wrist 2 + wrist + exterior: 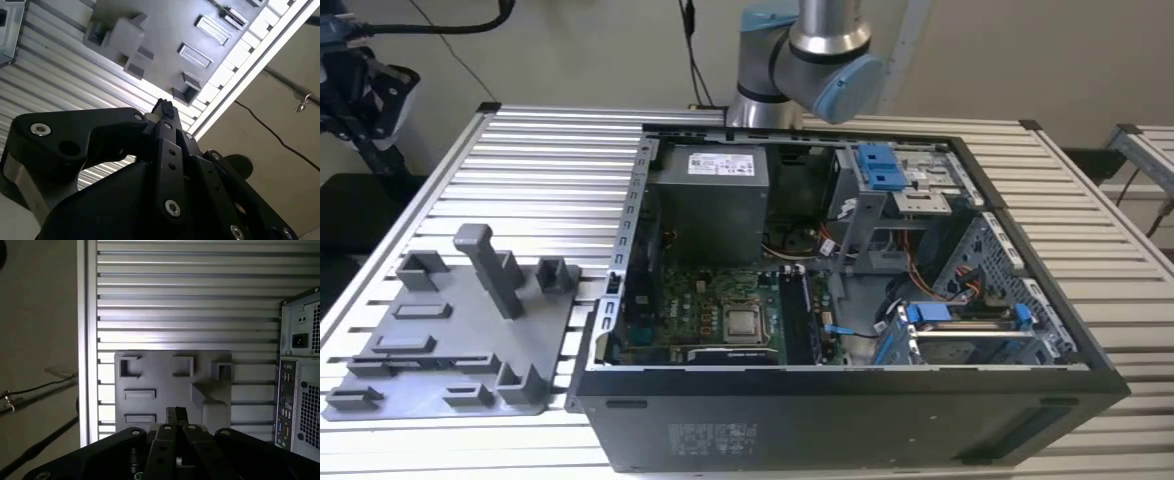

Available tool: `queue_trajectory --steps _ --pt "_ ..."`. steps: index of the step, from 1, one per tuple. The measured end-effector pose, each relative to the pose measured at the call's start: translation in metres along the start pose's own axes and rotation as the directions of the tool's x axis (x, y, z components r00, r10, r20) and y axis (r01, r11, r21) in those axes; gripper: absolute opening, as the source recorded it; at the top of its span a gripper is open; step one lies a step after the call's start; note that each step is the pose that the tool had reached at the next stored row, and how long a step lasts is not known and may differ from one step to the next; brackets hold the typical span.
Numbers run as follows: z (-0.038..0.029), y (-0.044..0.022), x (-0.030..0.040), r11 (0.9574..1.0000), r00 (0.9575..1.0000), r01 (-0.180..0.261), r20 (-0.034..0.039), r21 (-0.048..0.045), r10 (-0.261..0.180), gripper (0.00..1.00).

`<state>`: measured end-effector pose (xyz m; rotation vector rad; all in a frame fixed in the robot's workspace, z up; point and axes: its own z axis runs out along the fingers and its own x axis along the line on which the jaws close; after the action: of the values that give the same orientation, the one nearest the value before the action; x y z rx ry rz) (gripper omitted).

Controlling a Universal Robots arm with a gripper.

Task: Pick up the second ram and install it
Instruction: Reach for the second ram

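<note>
Exterior view: open computer case [854, 420] mid-frame on the slatted tabletop [520, 150], grey holder plate [454, 340] lower left of frame. Can't tell where the second ram is.

Second wrist view: pincer [163, 108] narrow, tips nearly together, nothing visibly held.

First wrist view: same, holder plate beyond the tips.

Ram judged light, stiff, fragile; take it by the long edges.

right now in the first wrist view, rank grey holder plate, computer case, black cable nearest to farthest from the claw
1. grey holder plate, directly ahead of the claw.
2. computer case, on the table beside the plate.
3. black cable, off the table's opposite edge.
</note>
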<state>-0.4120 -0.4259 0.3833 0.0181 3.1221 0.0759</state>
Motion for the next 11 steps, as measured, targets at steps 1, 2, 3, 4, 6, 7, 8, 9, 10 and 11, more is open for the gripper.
queue_trajectory --steps 1,2,3,4,6,7,8,9,10,11 --pt "0.0002 -0.0030 0.0000 1.0000 1.0000 0.000 0.0000 -0.0001 0.000 0.11" --pt "0.0003 -0.0056 0.0001 1.0000 1.0000 0.000 -0.0001 0.0001 0.000 0.11" --pt "0.0005 -0.0084 0.0001 1.0000 1.0000 0.001 -0.0001 0.0000 -0.001 0.11" --pt "0.0007 -0.0112 0.0001 1.0000 1.0000 0.001 -0.0001 0.0000 -0.001 0.11" --pt "0.0010 -0.0173 0.0002 1.0000 1.0000 0.002 -0.0001 -0.0001 -0.002 0.11" --pt "0.0011 -0.0197 0.0003 1.0000 1.0000 0.002 -0.0002 0.0000 -0.002 0.11" --pt "0.0013 -0.0225 0.0003 1.0000 1.0000 0.002 -0.0002 -0.0001 -0.002 0.11" --pt "0.0013 -0.0255 0.0003 1.0000 1.0000 0.003 -0.0002 0.0000 -0.003 0.11" --pt "0.0015 -0.0283 0.0005 1.0000 1.0000 0.003 -0.0002 -0.0001 -0.003 0.11" --pt "0.0016 -0.0309 0.0007 1.0000 1.0000 0.003 -0.0003 0.0000 -0.003 0.11"
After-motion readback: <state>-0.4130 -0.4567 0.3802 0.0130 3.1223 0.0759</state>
